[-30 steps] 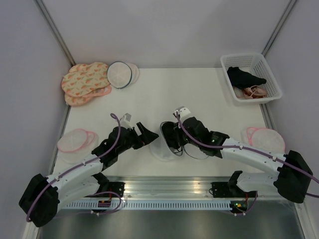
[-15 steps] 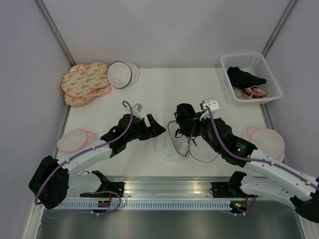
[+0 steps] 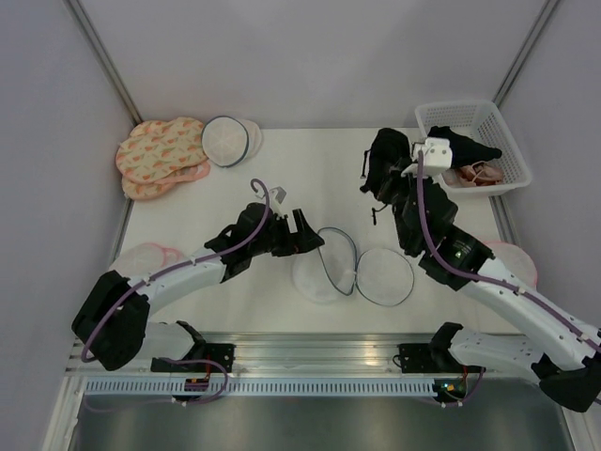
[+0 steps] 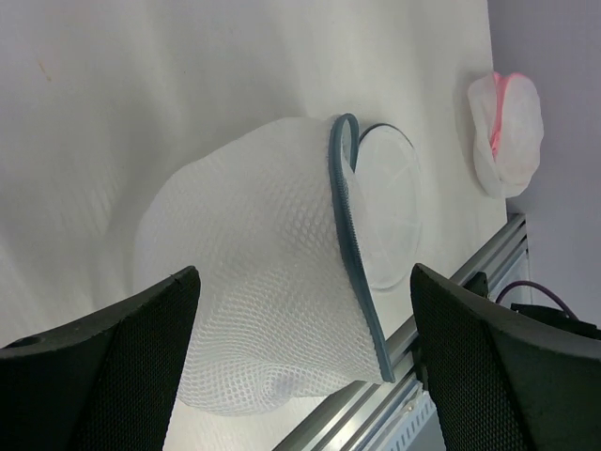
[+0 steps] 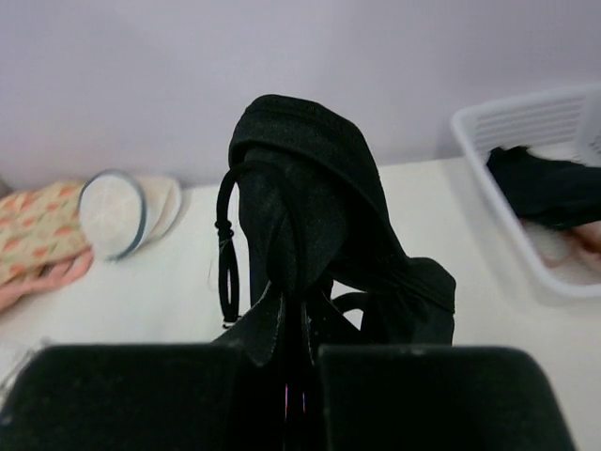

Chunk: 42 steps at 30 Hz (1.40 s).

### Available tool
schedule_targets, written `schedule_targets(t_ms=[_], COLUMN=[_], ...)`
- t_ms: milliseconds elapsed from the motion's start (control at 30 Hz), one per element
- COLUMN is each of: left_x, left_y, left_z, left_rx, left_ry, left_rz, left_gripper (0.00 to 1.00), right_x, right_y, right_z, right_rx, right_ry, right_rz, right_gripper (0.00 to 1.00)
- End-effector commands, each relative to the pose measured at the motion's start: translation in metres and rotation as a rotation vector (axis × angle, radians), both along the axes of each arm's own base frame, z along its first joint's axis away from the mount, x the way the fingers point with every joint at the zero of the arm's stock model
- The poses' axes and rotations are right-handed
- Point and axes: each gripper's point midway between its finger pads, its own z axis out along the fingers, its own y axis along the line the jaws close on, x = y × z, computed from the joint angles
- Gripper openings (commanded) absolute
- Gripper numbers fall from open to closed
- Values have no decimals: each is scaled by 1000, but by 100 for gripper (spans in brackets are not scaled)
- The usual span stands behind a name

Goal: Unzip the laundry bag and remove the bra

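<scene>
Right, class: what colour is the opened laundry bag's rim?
Grey-blue. The rim of the laundry bag shows best in the left wrist view.

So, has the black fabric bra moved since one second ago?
Yes. The black bra, held by the right gripper, went from the white mesh laundry bag toward the white plastic basket.

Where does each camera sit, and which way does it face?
Top external: above and behind the bases, looking down at the table; both arms show.
Left wrist: on that arm, looks down past the open left gripper at the laundry bag.
Right wrist: on that arm, faces the back wall; the shut right gripper holds the bra.
Shared: top and left wrist show the laundry bag.
</scene>
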Motion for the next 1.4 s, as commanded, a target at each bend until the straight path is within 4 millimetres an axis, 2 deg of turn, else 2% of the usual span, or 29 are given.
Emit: schedule_targets(t_ms=[0,133,167,233,267,333,367,433,533,567,633,667,700,733,767,800,833,900,933,1000,1033,1100,1167,1200,1233,1267,1300,1333,1367], left_x=[2,-1,-3,-5,-7,-11,-12,-16,-20,-22,-25,-25,-26,-27,-29,-29,-30,-32,-33,-35,-36,-36,-36,-37,-41,-43,-44,-46,-47], left_y=[-11,-15,-16,-17,-17,-16,-15,-14,-10,-8,-5,-4,-3,-1,-1,1,2,4,5,7,9,14,15,16,20,20,21,23,24], left_z=[6,-5,-6,-10,-11,-12,-11,-9,-8,-6,-2,0,2,3,9,11,11,17,17,25,26,30,34,37,34,36,36,37,38], left_rx=[16,31,30,31,32,29,26,23,24,23,16,14,9,6,-6,-8,-8,-18,-20,-34,-33,-32,-36,-43,-31,-35,-38,-36,-37], left_ry=[-37,-8,-4,8,10,19,20,21,21,19,13,10,11,9,-5,-8,-8,-16,-19,-39,-45,-64,-79,-85,-71,-71,-70,-69,-70], left_rz=[-76,-103,-110,-123,-126,-133,-134,-138,-133,-132,-127,-124,-119,-117,-117,-111,-109,-106,-108,-102,-97,-85,-80,-80,-78,-80,-79,-79,-76], left_gripper=[95,94,94,93,93,93,93,93,93,93,93,93,93,93,93,93,93,93,93,93,94,94,95,95,95,95,95,95,95], right_x=[27,68,87,109,129,152,171,182,212,226,250,258,264,275,278,277,280,266,249,232,211,188,154,139,120,98,85,63,44], right_y=[-43,-77,-100,-128,-159,-186,-216,-254,-280,-302,-314,-316,-316,-310,-308,-305,-295,-288,-280,-273,-263,-255,-240,-228,-215,-208,-201,-181,-175], right_z=[48,68,73,74,75,67,61,49,17,1,-41,-53,-61,-71,-75,-74,-73,-53,-42,-23,-17,-18,-33,-49,-48,-88,-100,-123,-140], right_rx=[-3,-1,23,53,66,114,111,134,154,149,134,137,140,148,151,155,166,180,179,167,165,161,162,156,161,122,114,92,76], right_ry=[-81,-98,-103,-102,-102,-89,-76,-66,-21,8,138,172,196,231,243,245,246,199,183,133,126,140,191,251,262,373,394,440,492], right_rz=[-230,-391,-474,-568,-654,-720,-794,-900,-944,-979,-953,-929,-901,-811,-785,-762,-703,-670,-657,-647,-635,-648,-652,-646,-636,-653,-664,-634,-642], right_gripper=[0,0,1,0,0,1,1,0,0,0,5,5,39,54,64,80,86,98,98,98,98,98,98,98,98,98,98,98,98])
